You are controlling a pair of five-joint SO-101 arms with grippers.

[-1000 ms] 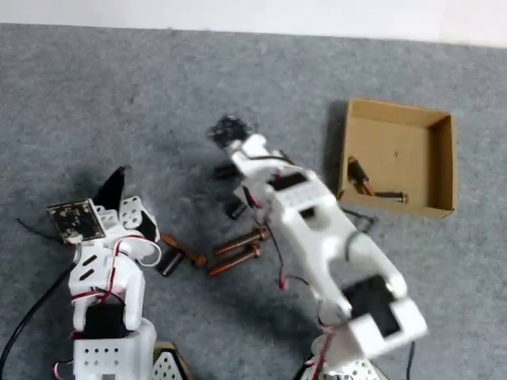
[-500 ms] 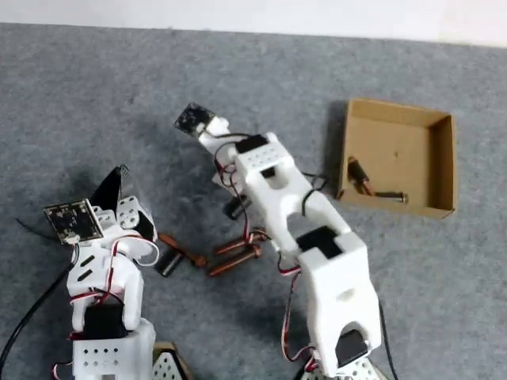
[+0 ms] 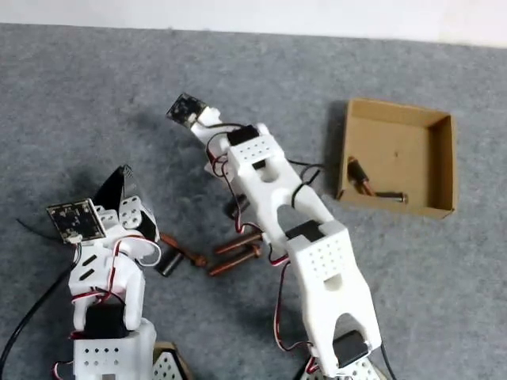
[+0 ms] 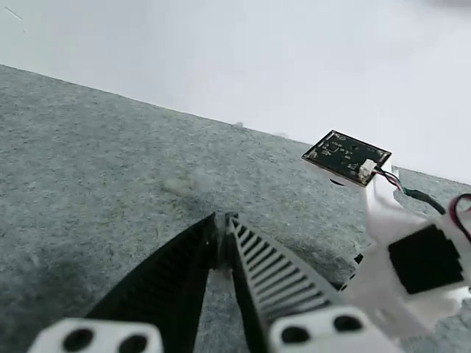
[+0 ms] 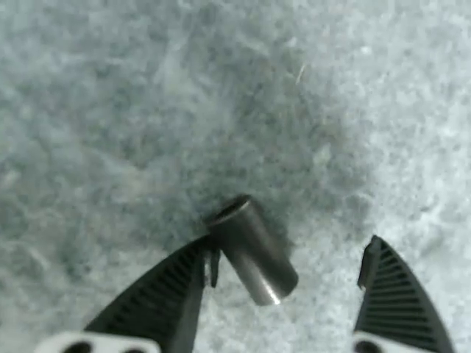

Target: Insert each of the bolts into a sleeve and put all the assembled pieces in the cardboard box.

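My right gripper (image 5: 291, 254) is open and points down at the grey mat, with a dark metal sleeve (image 5: 254, 250) lying between its fingers, close to one fingertip (image 5: 208, 254). In the high view the right arm (image 3: 261, 170) stretches over the middle of the mat. Two copper bolts (image 3: 240, 241) (image 3: 234, 261) lie side by side beside that arm, and another dark sleeve (image 3: 236, 208) lies just beyond them. A third bolt (image 3: 186, 253) with a dark sleeve (image 3: 169, 264) lies next to my left arm. My left gripper (image 3: 123, 171) (image 4: 221, 224) is shut and empty.
The cardboard box (image 3: 440, 162) sits at the right with two assembled pieces (image 3: 360, 176) (image 3: 390, 196) inside. The right arm's camera board (image 4: 346, 154) shows in the left wrist view. Bare mat lies at the far left and near right.
The right arm has stretched out and swung to the left, its wrist going from near the mat's centre toward the far left. The left arm has hardly moved.
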